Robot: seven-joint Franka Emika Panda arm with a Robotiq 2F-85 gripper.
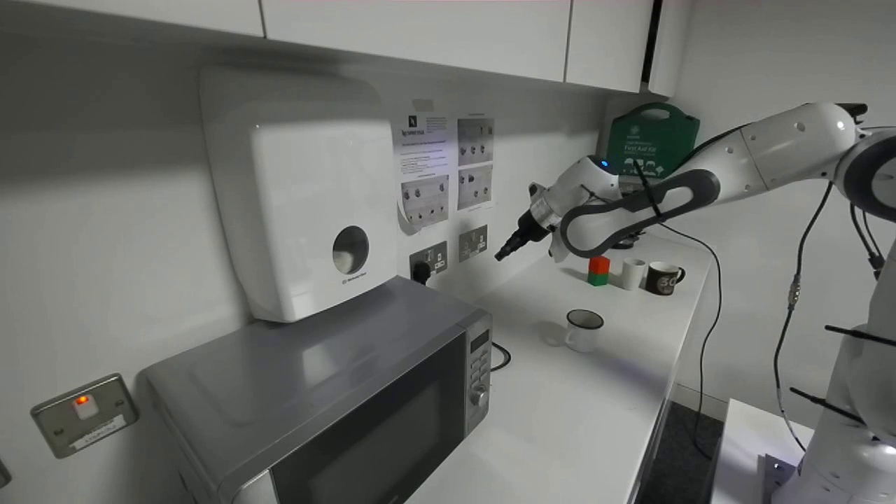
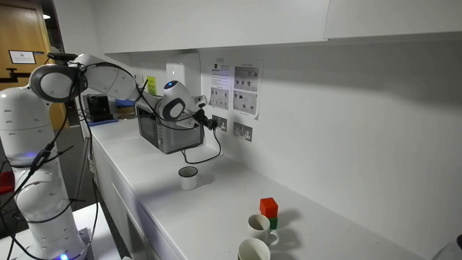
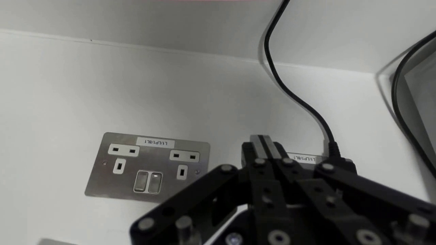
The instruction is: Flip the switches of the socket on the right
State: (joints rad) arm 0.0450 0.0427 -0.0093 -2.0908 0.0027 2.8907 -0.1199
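Observation:
The socket with no plug is a grey metal plate with white inserts and dark pin holes, left of centre in the wrist view. It also shows in both exterior views. Its switches are two small side-by-side rockers near the plate's middle. My gripper is shut and empty. In the wrist view it is to the right of this socket, overlapping the plugged socket. In the exterior views its tips are near the wall; the exact gap is unclear.
A black plug with its cable sits in the neighbouring socket. A microwave stands on the counter. A white mug, stacked red and green blocks and more mugs stand along it. Wall cabinets overhang.

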